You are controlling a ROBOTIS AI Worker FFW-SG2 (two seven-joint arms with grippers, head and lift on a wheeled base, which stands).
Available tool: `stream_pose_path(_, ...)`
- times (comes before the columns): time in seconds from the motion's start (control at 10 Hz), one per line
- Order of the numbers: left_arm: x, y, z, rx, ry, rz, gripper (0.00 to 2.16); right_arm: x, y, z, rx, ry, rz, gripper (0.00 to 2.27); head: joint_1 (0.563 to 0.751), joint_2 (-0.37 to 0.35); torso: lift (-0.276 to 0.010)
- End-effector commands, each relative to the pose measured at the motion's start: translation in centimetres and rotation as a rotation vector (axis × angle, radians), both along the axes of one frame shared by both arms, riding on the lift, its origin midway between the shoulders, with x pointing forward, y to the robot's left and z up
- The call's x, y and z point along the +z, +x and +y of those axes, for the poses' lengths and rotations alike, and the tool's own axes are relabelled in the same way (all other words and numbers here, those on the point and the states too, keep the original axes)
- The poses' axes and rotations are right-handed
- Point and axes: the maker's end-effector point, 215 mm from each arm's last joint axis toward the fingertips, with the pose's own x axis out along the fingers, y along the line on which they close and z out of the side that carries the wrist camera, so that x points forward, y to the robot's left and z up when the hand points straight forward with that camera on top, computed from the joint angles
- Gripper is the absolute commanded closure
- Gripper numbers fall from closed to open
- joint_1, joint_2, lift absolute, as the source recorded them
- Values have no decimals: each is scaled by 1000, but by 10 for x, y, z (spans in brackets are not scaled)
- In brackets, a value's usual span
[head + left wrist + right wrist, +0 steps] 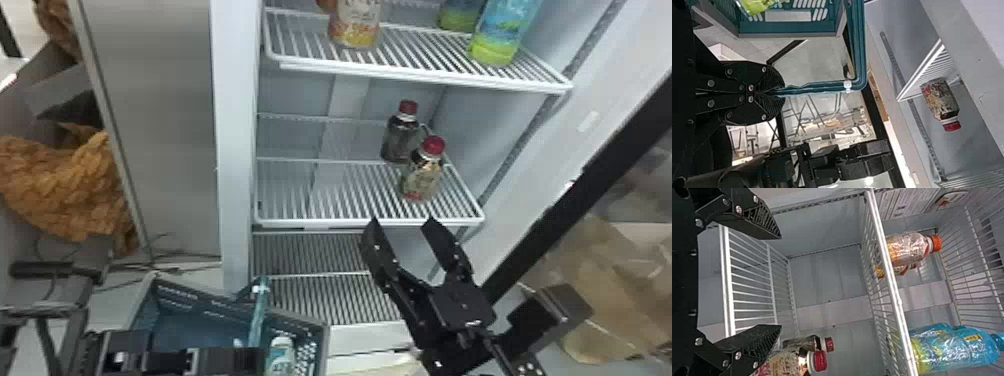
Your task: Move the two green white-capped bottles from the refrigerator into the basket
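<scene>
In the head view my left gripper (250,357) is at the bottom edge, over the basket (320,345). A white-capped bottle with a green-blue label (280,357) stands inside it. The left wrist view has my left gripper (783,92) shut on the handle (828,87) of the basket (789,29), which holds something green (756,4). My right gripper (401,232) is open with nothing between its fingers, just below the front edge of the refrigerator's middle shelf (310,220). From the right wrist, my right gripper (778,282) faces into the refrigerator.
Two red-capped bottles stand on the middle shelf, the nearer one (422,175) by the front right. Above, the upper shelf (425,75) holds a yellow-orange bottle (355,25) and blue-and-green bottles (505,32). The black-edged refrigerator door (565,200) stands to the right.
</scene>
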Motion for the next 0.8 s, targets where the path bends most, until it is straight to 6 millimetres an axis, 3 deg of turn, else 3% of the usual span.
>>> stream_pose_path(0.0,0,0,0,0,0,1,1161,1,-1,-1,-3,0,0,262,695,-267,-263)
stream_pose_path(0.7,0,0,1,2,2,1,1161,4,-1,-1,-4,2,-7,262,695,-268,-263)
